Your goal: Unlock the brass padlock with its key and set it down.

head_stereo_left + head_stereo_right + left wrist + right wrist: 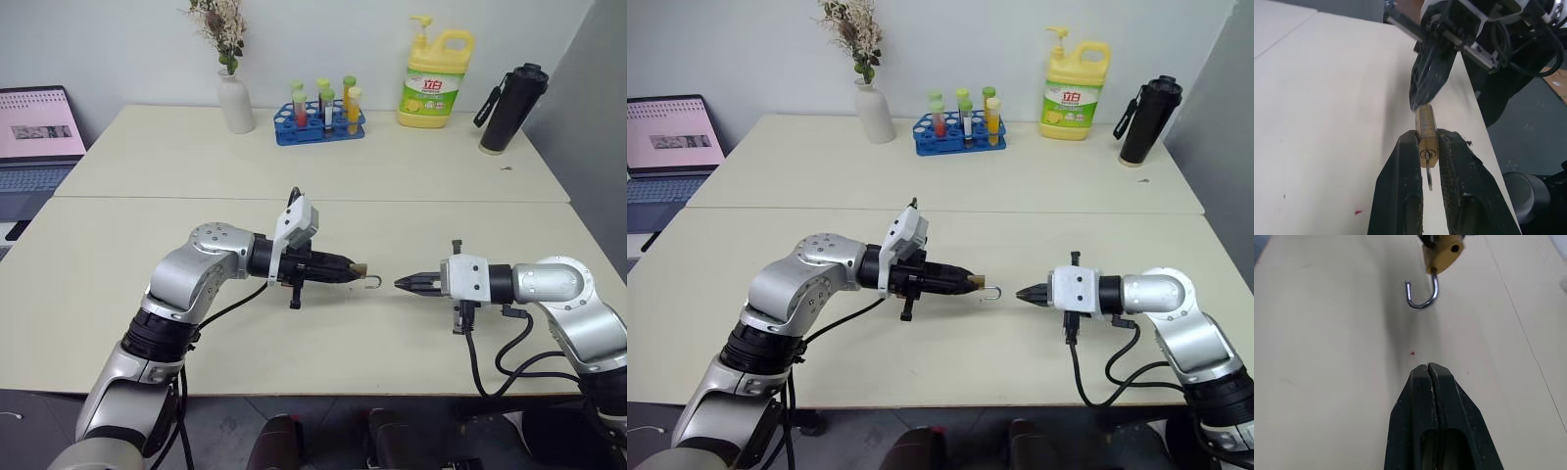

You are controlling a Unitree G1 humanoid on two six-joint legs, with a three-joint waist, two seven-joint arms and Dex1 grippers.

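1. In the left eye view the brass padlock (359, 268) is seen clamped in the jaws of the left gripper (345, 266), held in the air above the near part of the bench (323, 176). Its silvery shackle (372, 283) points right, swung free of the body at one end, so the lock can be judged already open. The right gripper (404, 284) is just to the right of the shackle, apart from it, its jaws pressed together on nothing.

2. In the right eye view the same gap between shackle and right gripper is confirmed. A vase, a rack of tubes, a yellow bottle and a black flask are stood at the far edge, well apart from the work.

3. In the left wrist view the key (1428, 170) is seen lodged in the keyhole at the padlock's base, between the two fingers (1400, 191).

4. In the right wrist view the hooked shackle hangs from the brass body, with bare bench beneath.

5. The setting-down is judged to be the step left. The padlock should be lowered until it rests on the bench before the left jaws are released, with the right gripper kept clear of the shackle.
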